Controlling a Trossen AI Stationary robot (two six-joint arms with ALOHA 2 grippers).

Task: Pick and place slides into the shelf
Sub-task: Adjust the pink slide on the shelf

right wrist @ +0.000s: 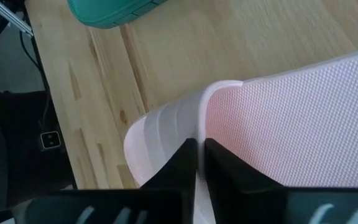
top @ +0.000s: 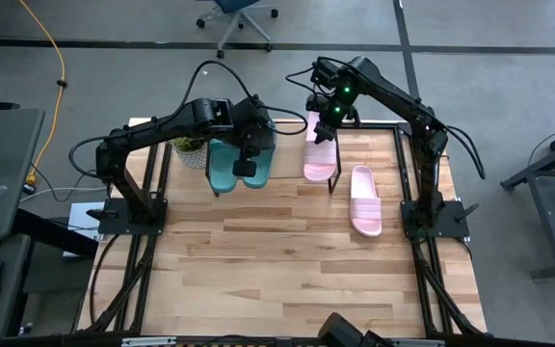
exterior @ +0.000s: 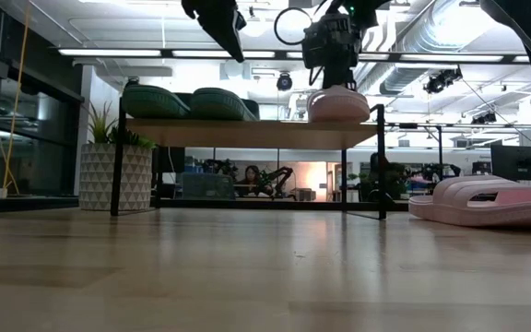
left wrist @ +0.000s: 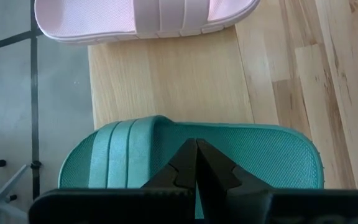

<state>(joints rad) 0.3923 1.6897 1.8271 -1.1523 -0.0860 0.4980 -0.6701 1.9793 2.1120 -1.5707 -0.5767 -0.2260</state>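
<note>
Pink slide (right wrist: 278, 118) pinched on the shelf (right wrist: 185, 37) by right jaws — left jaws pressed together.

- Teal slides (top: 239, 162) in high view: largely hidden under left arm.
- Pink slide on shelf (left wrist: 148, 18): cut by frame edge in left wrist view.
- Right pincer (right wrist: 197, 152): can't tell if fingertips grip the strap edge or only touch it.
- Person (exterior: 250, 175) beyond shelf: too small to make out.

Overhead, table-level and two close wrist views, all sharing the shelf (top: 287, 154).
</note>
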